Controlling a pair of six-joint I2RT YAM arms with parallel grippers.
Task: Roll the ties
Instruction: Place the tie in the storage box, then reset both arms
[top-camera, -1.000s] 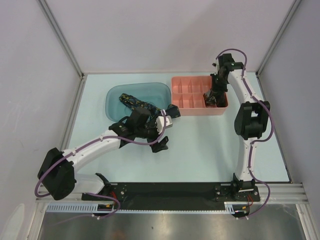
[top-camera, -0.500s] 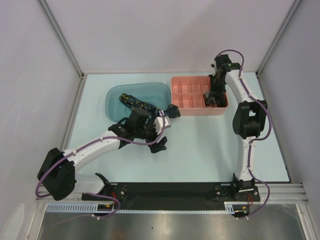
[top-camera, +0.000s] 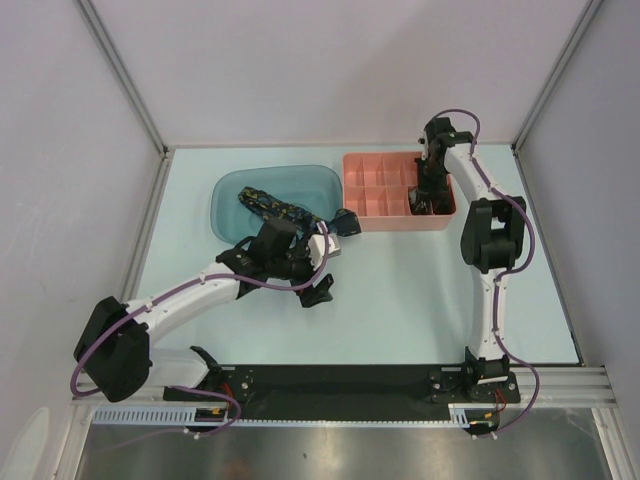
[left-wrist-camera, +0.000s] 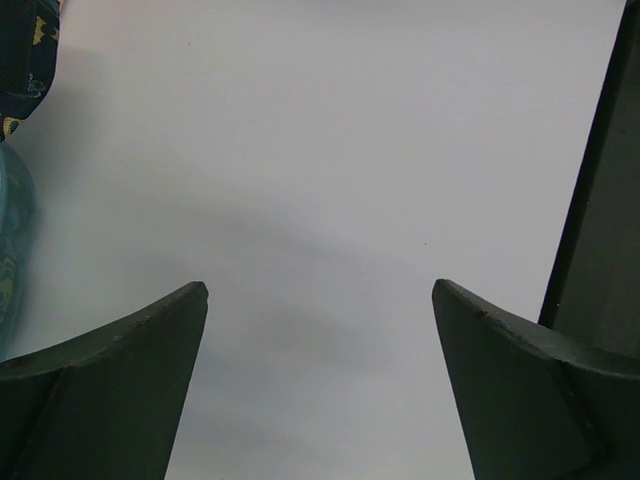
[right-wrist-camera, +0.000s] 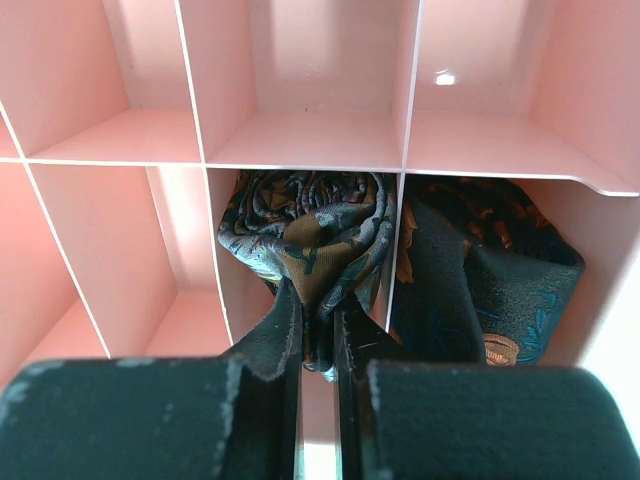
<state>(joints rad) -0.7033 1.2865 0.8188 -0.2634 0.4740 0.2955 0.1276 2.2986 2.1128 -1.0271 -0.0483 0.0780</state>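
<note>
A rolled tie (right-wrist-camera: 305, 232), blue-grey and brown patterned, sits in the near compartment second from the right in the pink divided tray (right-wrist-camera: 300, 135). My right gripper (right-wrist-camera: 318, 300) is shut on its lower fold. A second rolled tie (right-wrist-camera: 480, 265), dark with orange flecks, fills the compartment to its right. From above, my right gripper (top-camera: 428, 198) is down in the tray's (top-camera: 375, 190) right end. An unrolled dark tie (top-camera: 268, 204) lies in the teal bowl (top-camera: 232, 190). My left gripper (top-camera: 335, 257) is open and empty over the table beside the bowl. The tie's end (left-wrist-camera: 25, 60) shows at the top left of the left wrist view.
The teal bowl's rim (left-wrist-camera: 10, 260) is just left of my left fingers (left-wrist-camera: 140, 380). The black base rail (top-camera: 340, 385) runs along the near edge. White walls and metal posts enclose the table at the back and sides.
My right arm has lowered a little into the tray, still shut on the rolled tie. The left arm has barely moved.
</note>
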